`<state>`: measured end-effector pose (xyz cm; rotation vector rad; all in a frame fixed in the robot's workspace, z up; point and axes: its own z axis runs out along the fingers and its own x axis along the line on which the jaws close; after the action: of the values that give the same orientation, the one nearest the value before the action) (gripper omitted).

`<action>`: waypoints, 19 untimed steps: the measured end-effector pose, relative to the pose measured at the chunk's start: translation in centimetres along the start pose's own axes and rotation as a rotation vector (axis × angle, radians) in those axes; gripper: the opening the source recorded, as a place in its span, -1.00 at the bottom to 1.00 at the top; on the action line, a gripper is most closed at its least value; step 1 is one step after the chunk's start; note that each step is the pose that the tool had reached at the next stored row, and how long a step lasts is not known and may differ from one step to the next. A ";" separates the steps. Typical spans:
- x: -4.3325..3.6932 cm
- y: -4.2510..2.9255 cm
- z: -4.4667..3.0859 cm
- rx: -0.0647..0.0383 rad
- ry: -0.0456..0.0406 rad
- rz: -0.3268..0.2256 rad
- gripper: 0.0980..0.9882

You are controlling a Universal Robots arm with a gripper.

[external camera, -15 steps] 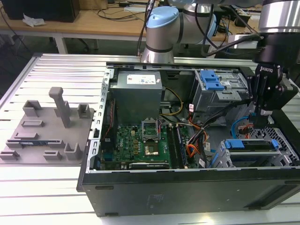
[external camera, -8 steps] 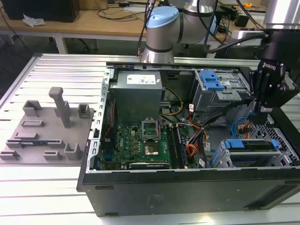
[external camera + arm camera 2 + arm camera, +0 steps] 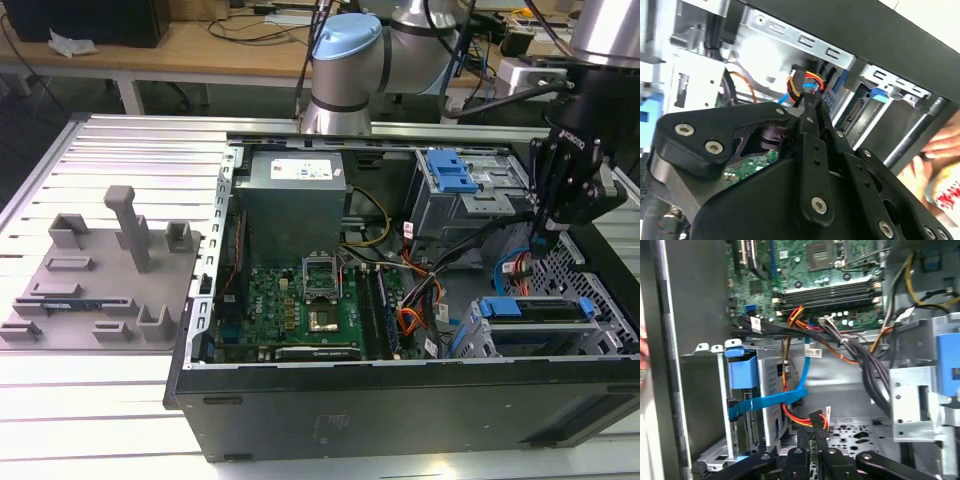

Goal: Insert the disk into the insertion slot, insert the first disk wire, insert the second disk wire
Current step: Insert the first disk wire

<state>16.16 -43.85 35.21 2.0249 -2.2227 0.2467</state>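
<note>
1. Gripper (image 3: 815, 434): jaws closed narrow on the black plug of the second disk wire (image 3: 799, 416), just beside the cage.
2. Step, judged: second wire. The disk (image 3: 742, 372) sits in the insertion slot (image 3: 771, 390), and the first disk wire (image 3: 770, 401) runs to its rear edge.
3. Need, judged: plug squared to the disk's free socket.
4. Arm (image 3: 570, 150): wrist pointing down into the computer case (image 3: 400, 400), at the exterior view's right.

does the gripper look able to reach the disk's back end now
Probably yes: the gripper, shut on the second disk wire, is beside the disk; only the first disk wire lies nearby.
</note>
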 end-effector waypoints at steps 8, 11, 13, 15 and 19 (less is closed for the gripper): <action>2.20 -0.24 0.19 -0.004 -0.0120 0.001 -0.85; 3.08 -0.33 0.37 -0.006 -0.0269 0.004 -0.85; 3.33 -0.35 0.43 -0.008 -0.0444 0.006 -0.85; 3.63 -0.38 0.49 -0.010 -0.0639 0.007 -0.85; 4.25 -0.51 0.62 -0.015 -0.0962 0.009 -0.85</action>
<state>16.28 -48.16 35.47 2.0616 -2.2819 0.1355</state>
